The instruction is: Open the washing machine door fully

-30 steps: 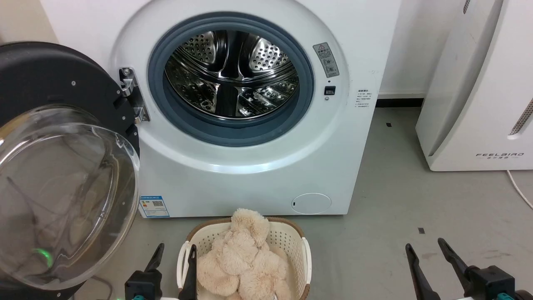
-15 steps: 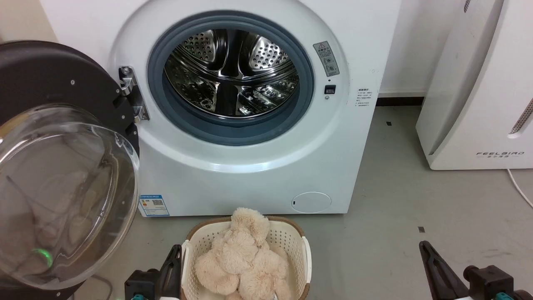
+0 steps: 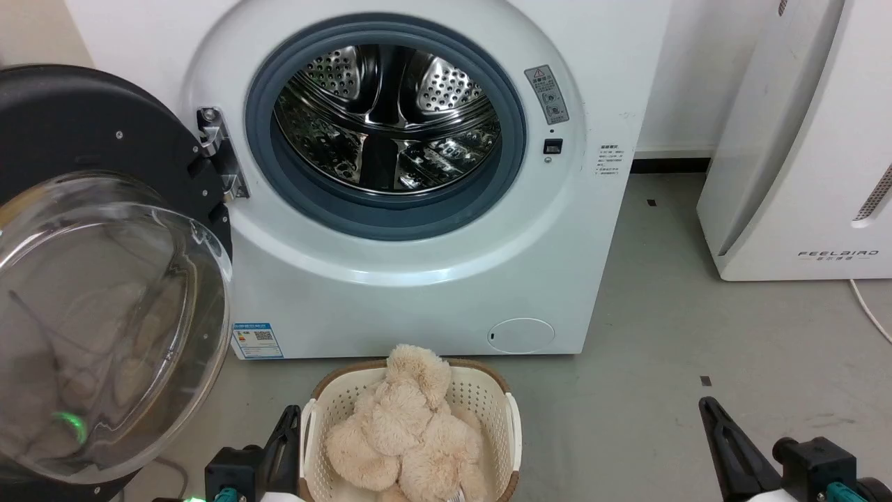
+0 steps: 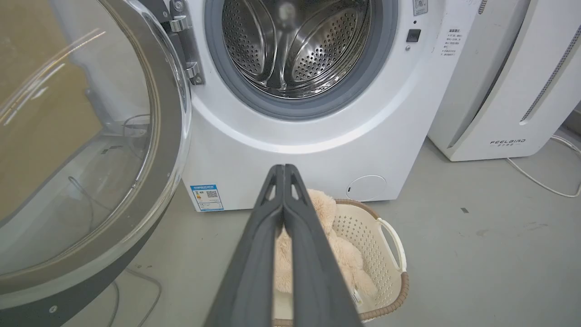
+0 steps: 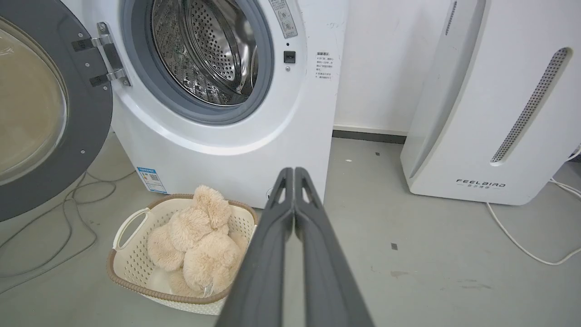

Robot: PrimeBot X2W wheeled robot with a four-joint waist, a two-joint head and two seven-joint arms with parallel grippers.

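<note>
Left fingers (image 4: pixel 259 254), right fingers (image 5: pixel 268 254) now together, one door (image 3: pixel 77 125)

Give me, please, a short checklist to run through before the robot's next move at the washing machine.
1. The washing machine door stands clear of the drum opening: ok.
2. Door at the end stop of its hinge: cannot tell.
3. Left gripper shut, empty, apart from the door: ok.
4. Right gripper shut, empty: ok.
5. Basket with plush toy on the floor before the washing machine, apart from the door: ok.
</note>
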